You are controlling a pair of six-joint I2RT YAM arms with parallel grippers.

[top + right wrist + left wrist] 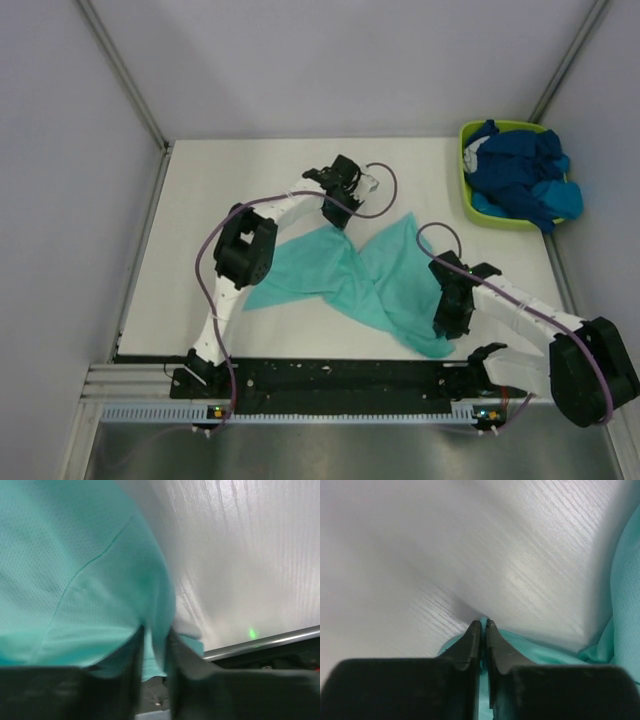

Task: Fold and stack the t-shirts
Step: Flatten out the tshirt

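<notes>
A mint teal-green t-shirt (360, 275) lies twisted and bunched across the middle of the white table. My left gripper (334, 220) is shut on its far edge; in the left wrist view the fingertips (476, 630) pinch a thin fold of mint cloth (540, 652) just above the table. My right gripper (445, 325) is shut on the shirt's near right end; in the right wrist view the mint cloth (75, 580) drapes over and between the fingers (182, 655). Dark navy and brighter blue t-shirts (520, 175) are heaped in the tub.
A lime-green plastic tub (478, 208) stands at the back right corner of the table. Grey walls close in the left, back and right sides. A black rail with the arm bases (330, 375) runs along the near edge.
</notes>
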